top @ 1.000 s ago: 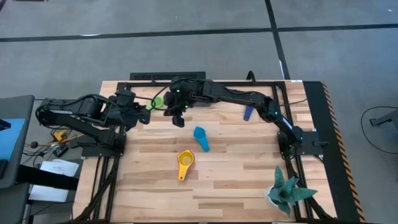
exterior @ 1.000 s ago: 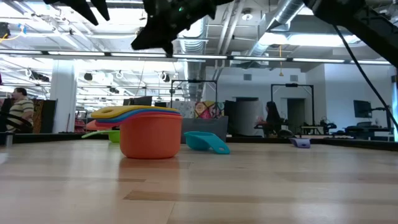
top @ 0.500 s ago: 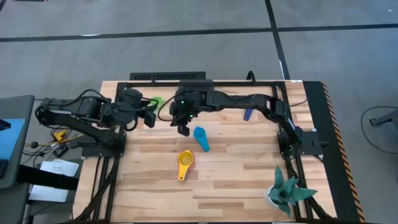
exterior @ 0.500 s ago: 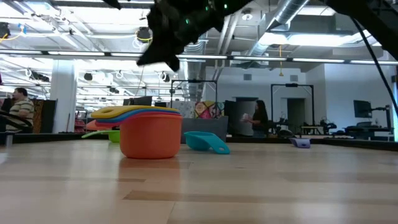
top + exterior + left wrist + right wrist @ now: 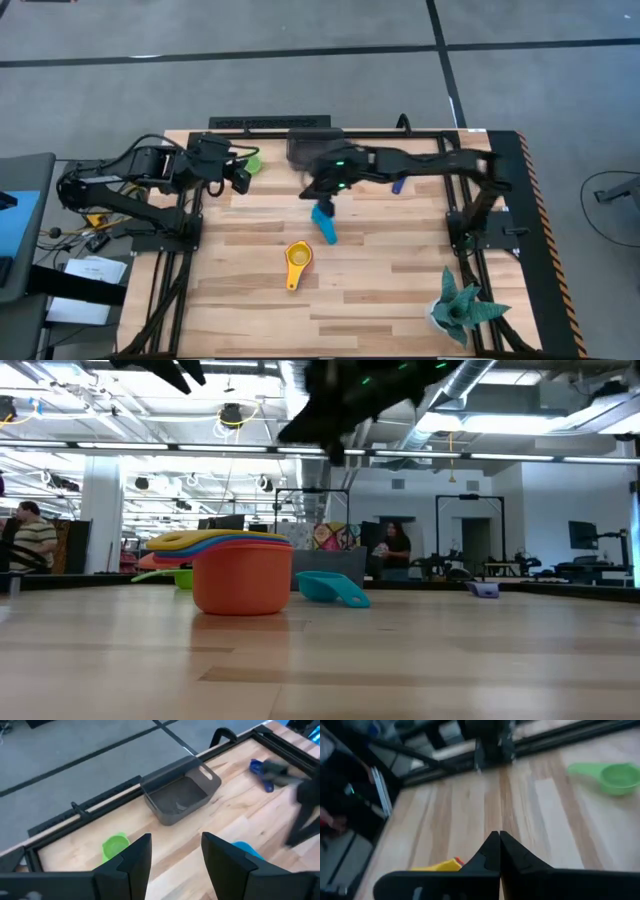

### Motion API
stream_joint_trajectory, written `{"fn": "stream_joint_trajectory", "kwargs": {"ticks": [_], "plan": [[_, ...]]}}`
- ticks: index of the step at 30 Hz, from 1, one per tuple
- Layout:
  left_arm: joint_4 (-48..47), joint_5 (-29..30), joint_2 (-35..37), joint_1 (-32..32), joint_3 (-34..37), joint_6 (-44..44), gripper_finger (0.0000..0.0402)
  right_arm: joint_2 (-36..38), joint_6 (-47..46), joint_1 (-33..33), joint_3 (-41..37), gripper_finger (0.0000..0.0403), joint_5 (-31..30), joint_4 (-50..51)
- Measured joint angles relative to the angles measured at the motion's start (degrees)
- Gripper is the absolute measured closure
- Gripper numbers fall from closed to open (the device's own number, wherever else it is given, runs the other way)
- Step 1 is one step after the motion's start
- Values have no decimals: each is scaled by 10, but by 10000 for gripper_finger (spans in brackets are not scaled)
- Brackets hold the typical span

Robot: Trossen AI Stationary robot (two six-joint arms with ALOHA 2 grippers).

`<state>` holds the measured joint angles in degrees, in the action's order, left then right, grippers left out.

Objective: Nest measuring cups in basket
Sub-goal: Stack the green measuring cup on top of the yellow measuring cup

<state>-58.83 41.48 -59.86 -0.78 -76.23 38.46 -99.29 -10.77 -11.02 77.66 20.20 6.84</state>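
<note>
A stack of nested cups [image 5: 297,262], yellow on top and orange [image 5: 243,582] at the bottom, stands on the table's middle. A light blue cup [image 5: 325,223] lies just beyond it on its side. The green cup [image 5: 252,163] and a dark blue cup [image 5: 398,184] sit near the far edge. Between them stands the dark grey basket [image 5: 305,146], which holds no cup in the left wrist view [image 5: 180,795]. My right gripper [image 5: 322,192] hangs shut [image 5: 499,836] above the light blue cup, touching nothing. My left gripper [image 5: 240,180] is open [image 5: 175,840] in the air near the green cup.
A teal spiky plant [image 5: 460,310] stands at the table's near right corner. A black frame rail [image 5: 270,123] runs along the far edge behind the basket. Bare wood lies on the near half of the table around the stack. People show in the room beyond.
My right gripper has swung toward the table's right, from beside the green cup to above the light blue cup, staying raised. The basket, which that arm covered before, shows now. The cups have kept their places.
</note>
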Motion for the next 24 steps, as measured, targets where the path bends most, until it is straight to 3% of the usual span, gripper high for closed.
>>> {"fn": "stream_joint_trajectory", "kwargs": {"ticks": [8,15,24], "plan": [[56,-92,-54,111,0,-97,239,125,-17,2,-62,391,-32,-11],[66,-138,-123,218,3,-114,239,209,-34,-26,-94,390,33,46],[180,-293,-165,365,113,-161,239,295,-48,-91,-136,390,33,100]]}}
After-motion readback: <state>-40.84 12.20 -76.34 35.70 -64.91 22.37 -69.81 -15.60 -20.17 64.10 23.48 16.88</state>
